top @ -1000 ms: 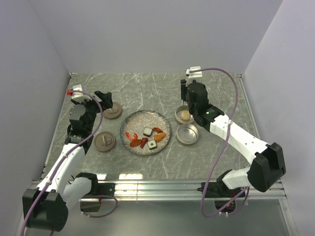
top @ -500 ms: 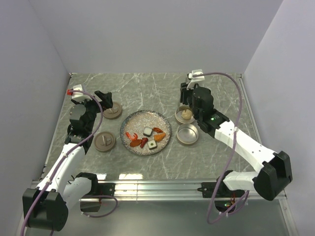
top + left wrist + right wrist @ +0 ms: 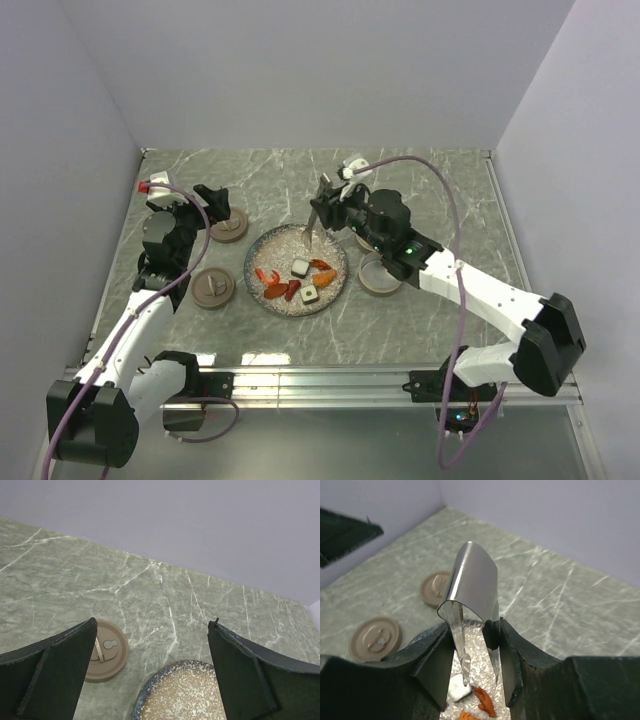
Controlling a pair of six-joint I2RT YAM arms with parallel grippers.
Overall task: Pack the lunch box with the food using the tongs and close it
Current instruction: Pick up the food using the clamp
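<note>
Marble table (image 3: 300,180): right hand (image 3: 330,206) extended over plate (image 3: 283,245), pinching tongs (image 3: 312,224); left hand (image 3: 214,204) raised, spread wide.

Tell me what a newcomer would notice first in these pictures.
The right gripper clamps shiny metal tongs, their tips pointing down over the speckled plate of food pieces at the table's middle. On the left, the left gripper hangs wide open by two tan round lids.
</note>
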